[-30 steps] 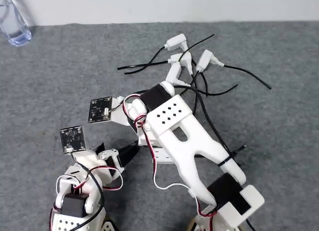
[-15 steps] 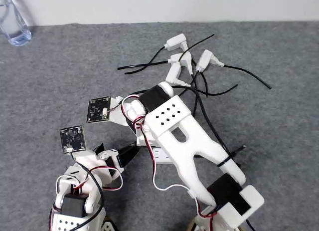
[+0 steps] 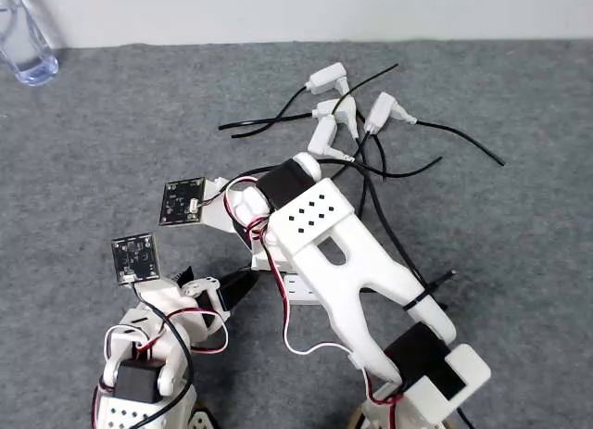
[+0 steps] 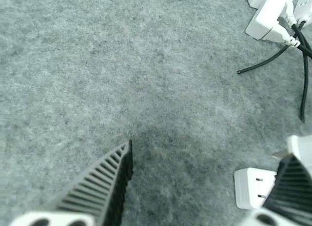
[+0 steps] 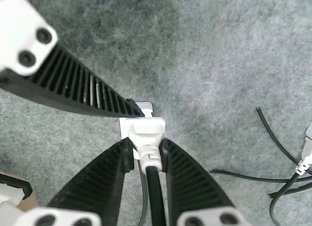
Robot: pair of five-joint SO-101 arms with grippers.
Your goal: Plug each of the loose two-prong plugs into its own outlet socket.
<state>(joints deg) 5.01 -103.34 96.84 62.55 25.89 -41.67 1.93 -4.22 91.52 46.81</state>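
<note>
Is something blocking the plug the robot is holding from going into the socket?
Yes, something is. The right gripper holds the plug above the white socket, with a gap between them. One finger of the left gripper lies over the socket, between it and the plug.

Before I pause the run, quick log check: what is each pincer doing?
Left pincer: open, holding nothing.
Right pincer: closed on a white two-prong plug.
</note>
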